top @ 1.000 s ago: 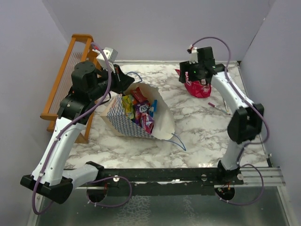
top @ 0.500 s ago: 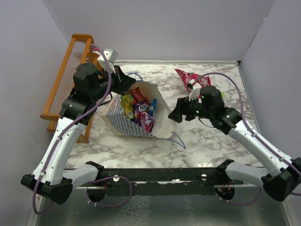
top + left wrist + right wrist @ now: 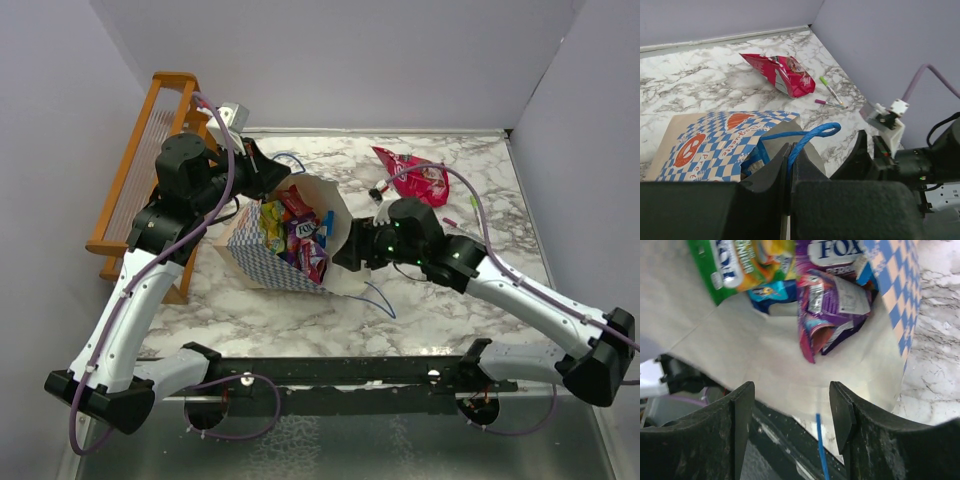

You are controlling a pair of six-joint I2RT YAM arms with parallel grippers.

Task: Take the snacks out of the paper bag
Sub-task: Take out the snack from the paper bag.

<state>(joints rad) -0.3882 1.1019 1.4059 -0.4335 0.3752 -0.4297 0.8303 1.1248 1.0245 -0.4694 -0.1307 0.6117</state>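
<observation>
The paper bag (image 3: pixel 262 255) is tilted, with its mouth facing up and to the right. Several snacks (image 3: pixel 297 232) fill it. My left gripper (image 3: pixel 265 175) is shut on the bag's blue cord handle (image 3: pixel 812 134) at the upper rim, its jaws pinching the cord in the left wrist view (image 3: pixel 790 157). My right gripper (image 3: pixel 342 258) is at the bag's mouth, open, nothing between its fingers (image 3: pixel 792 395). Ahead of it lie a purple packet (image 3: pixel 832 305), a green-yellow packet (image 3: pixel 737 265) and a blue packet (image 3: pixel 771 291). A pink-red packet (image 3: pixel 415 178) lies on the table at the back right.
An orange wooden rack (image 3: pixel 140 170) stands along the left wall, beside the left arm. Two thin pens, green (image 3: pixel 830 92) and purple (image 3: pixel 828 103), lie near the pink-red packet (image 3: pixel 785 75). The bag's other blue cord (image 3: pixel 380 298) sticks out in the air from its front rim.
My right arm has swung from above the pink-red packet at the back right over to the bag's mouth, and its jaws have narrowed a little. The left arm has stayed put.
</observation>
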